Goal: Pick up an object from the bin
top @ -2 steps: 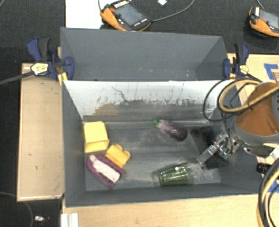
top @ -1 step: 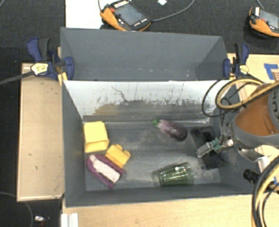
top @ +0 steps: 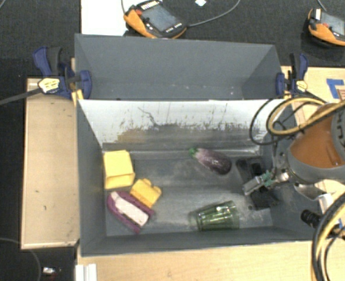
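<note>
At the front wall, a clear green plastic cup (top: 216, 215) lies toppled on the grey metal bin (top: 172, 195) floor. Just behind it to the right, the gripper (top: 257, 184) sits low with its fingers apart and nothing between them, probably ready to close. Farther back rests a small purplish toy eggplant.

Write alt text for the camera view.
The arm's pincer hangs at the right end of the grey bin, near a purple eggplant and a clear green cup. Two yellow blocks and a purple-white piece lie at the left.
</note>
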`<state>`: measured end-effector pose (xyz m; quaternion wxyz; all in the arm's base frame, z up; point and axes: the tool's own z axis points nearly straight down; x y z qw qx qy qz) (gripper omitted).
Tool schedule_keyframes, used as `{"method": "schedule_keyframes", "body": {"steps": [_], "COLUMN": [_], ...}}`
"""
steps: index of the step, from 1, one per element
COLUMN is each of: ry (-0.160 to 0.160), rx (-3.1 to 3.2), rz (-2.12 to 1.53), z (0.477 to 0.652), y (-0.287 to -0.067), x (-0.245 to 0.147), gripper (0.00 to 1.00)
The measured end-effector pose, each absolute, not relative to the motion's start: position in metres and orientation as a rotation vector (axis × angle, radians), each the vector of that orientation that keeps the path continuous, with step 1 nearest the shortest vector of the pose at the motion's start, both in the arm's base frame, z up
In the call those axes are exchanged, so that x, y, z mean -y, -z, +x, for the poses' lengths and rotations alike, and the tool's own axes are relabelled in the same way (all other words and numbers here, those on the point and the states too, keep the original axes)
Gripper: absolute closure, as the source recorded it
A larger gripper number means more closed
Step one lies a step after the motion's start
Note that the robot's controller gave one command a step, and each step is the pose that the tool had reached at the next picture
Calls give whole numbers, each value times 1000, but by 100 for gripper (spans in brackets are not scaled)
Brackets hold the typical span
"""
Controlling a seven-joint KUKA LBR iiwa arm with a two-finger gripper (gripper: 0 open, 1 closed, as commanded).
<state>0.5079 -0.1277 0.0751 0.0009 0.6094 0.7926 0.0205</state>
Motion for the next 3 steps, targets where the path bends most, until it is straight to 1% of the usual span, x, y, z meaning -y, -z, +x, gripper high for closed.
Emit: {"method": "schedule_keyframes", "body": {"steps": [1, 2, 3], "ry": [-45, -44, -45], "rx": [-2494, -2498, -2496], "rz": [1922, 1922, 1917], "z": [502, 502, 502], "y": [-96, -142, -169], "x": [130, 131, 131], "gripper": [100, 100, 100]}}
